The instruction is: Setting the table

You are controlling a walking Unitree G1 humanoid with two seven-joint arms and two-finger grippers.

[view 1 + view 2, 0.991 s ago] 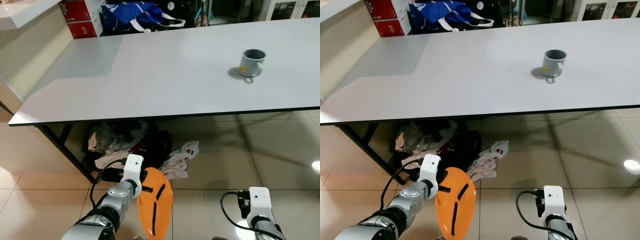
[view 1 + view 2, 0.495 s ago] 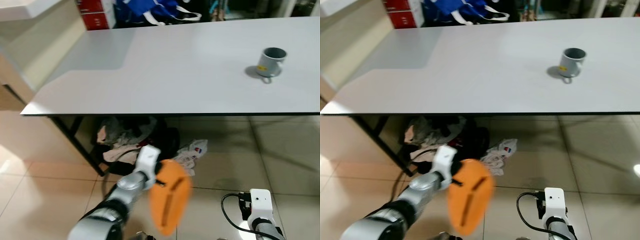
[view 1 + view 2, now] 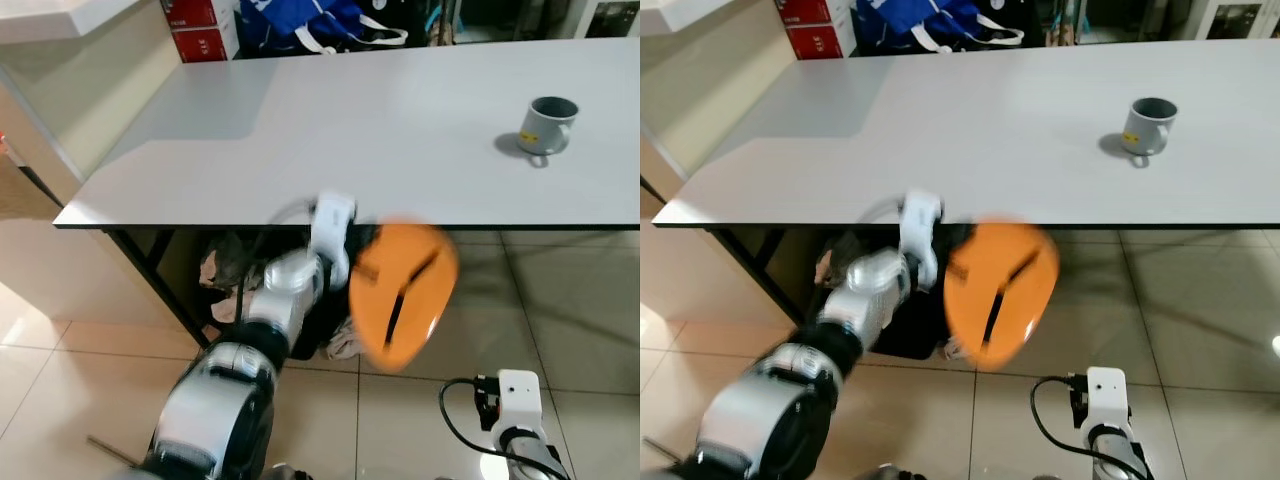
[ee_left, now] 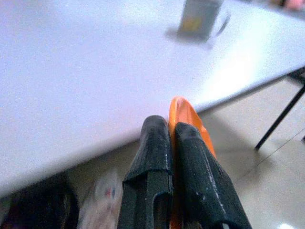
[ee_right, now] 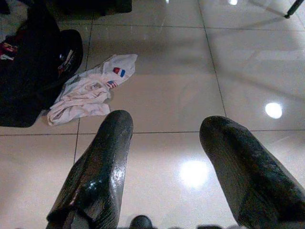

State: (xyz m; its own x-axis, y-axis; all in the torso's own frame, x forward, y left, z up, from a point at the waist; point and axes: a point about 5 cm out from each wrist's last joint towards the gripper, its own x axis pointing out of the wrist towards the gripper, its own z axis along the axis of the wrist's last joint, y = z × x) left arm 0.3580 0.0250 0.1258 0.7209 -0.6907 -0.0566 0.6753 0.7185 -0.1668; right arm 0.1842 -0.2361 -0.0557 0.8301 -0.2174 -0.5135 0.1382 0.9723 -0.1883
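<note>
The white table [image 3: 330, 130] offers broad bare surface across its left and middle; a grey mug [image 3: 546, 124] stands alone towards the right, well apart from the near edge; red boxes [image 3: 198, 16] and a blue bag [image 3: 300, 18] crowd the far edge. The orange plate [image 3: 402, 290], pinched in the left gripper [image 4: 172, 143], sits just below the table's near edge, so that edge bars a straight path forward, though blur makes the gap hard to judge; under the table, a heap of clothes [image 3: 855, 262] and black table legs [image 3: 160, 270] block the floor; open tiles [image 5: 157, 95] lie before the spread-fingered right gripper [image 5: 164, 162], save a crumpled white cloth [image 5: 90, 90].
</note>
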